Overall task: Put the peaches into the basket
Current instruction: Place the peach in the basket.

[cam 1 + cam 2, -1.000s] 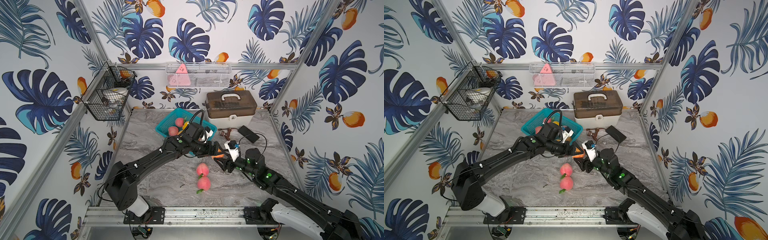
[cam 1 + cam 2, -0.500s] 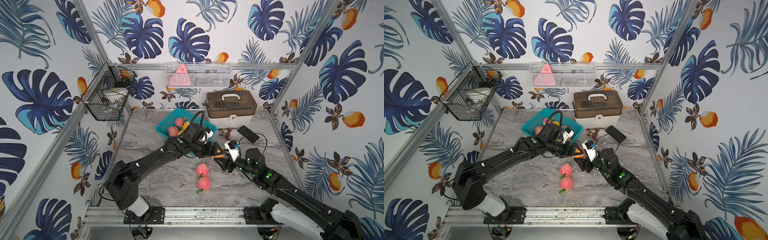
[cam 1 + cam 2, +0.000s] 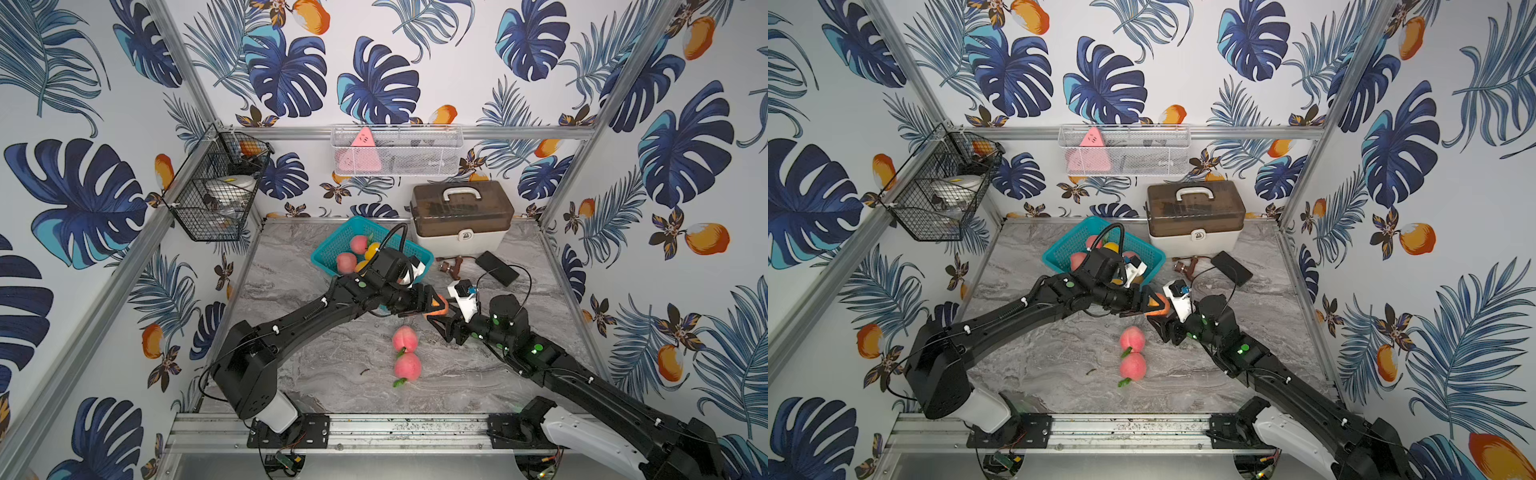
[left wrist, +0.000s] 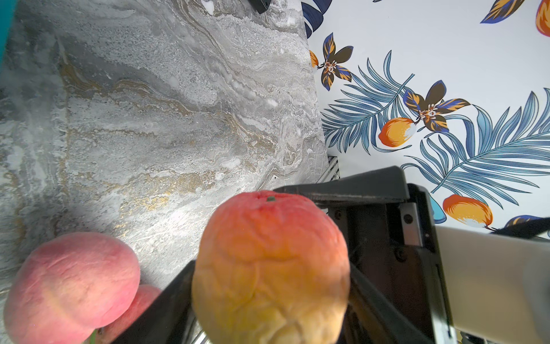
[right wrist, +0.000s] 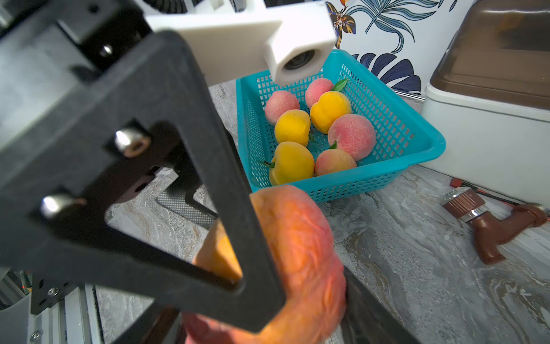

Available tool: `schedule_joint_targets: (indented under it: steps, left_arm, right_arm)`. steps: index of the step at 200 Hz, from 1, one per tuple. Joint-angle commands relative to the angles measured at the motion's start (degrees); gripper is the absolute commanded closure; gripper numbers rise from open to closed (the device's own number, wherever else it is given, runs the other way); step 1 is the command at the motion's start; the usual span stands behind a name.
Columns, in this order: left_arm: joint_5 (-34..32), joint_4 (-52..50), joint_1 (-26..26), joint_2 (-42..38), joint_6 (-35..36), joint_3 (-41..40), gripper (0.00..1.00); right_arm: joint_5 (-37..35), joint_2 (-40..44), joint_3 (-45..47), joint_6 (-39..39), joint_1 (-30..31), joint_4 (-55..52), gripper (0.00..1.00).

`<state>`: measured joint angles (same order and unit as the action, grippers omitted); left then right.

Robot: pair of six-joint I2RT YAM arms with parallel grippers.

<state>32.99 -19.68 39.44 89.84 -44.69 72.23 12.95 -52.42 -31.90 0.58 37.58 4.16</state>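
Clamps orange-red peach [image 3: 437, 310] in left gripper [image 3: 430, 304] mid-frame, tip-to-tip with right gripper [image 3: 441, 321], grip unclear, over open marble tabletop [image 3: 307, 357] below teal basket [image 3: 332, 249].

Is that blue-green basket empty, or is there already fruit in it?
Partly full: the basket holds seven peaches, pink and yellow, in the right wrist view.

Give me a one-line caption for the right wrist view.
Right wrist view: the left gripper clasps an orange peach in front of the teal basket, which holds seven peaches.

Robot lab cell: aluminium frame [image 3: 519, 132], wallpapered panels [image 3: 436, 50], marble-print tabletop [image 3: 332, 374].
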Motion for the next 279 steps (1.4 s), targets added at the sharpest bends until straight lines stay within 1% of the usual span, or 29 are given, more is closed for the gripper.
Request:
schedule_joint_targets:
  steps: [1, 18, 37, 59, 84, 103, 143, 172, 205, 238, 279]
  left_arm:
    - [1.09, -0.25, -0.13, 0.07, 2.10, 1.64, 0.28]
    - [0.24, -3.00, -0.67, 0.46, 4.28, 3.40, 0.28]
    - [-0.16, -5.37, -1.99, 0.94, 5.94, 4.85, 0.28]
    - [-0.21, -6.77, -3.85, 1.29, 7.33, 5.85, 0.28]
    - [-1.75, -9.83, -5.82, 2.46, 10.11, 7.87, 0.28]
    - [-4.32, -12.75, -7.07, 3.98, 13.04, 10.09, 0.29]
    - [-12.13, -17.47, -8.76, 7.98, 18.66, 15.24, 0.29]
    - [-15.11, -17.23, -10.54, 10.49, 20.64, 17.83, 0.29]
    - [-19.34, -19.13, -12.45, 14.37, 22.70, 21.51, 0.28]
    - [-21.91, -19.06, -13.00, 16.69, 22.83, 23.89, 0.28]
    - [-28.78, -19.28, -12.99, 19.95, 24.85, 25.99, 0.28]
  right_arm:
    - [0.59, -0.24, -0.71, 0.47, 0.12, 0.23, 0.10]
    - [0.17, -0.39, -0.49, 1.13, 0.00, 0.51, 0.04]
    - [-0.03, -0.55, -0.68, 1.54, 0.03, 0.60, 0.00]
    - [-0.12, -0.53, -1.23, 1.62, 0.02, 0.25, 0.00]
    - [-0.60, -0.40, -1.84, 1.62, -0.10, -0.23, 0.00]
    - [-0.88, -0.79, -2.41, 1.53, -0.05, -0.45, 0.00]
    - [-0.71, -2.93, -3.86, 1.12, -0.36, -0.78, 0.00]
    - [0.58, -3.77, -4.44, 1.12, -0.44, -0.36, 0.00]
    - [-0.12, -6.94, -7.65, 0.91, -0.49, -3.90, 0.00]
    - [-0.47, -8.73, -8.48, 1.22, -0.49, -4.61, 0.00]
    - [-2.27, -11.92, -9.73, 2.35, -0.49, -5.53, 0.00]
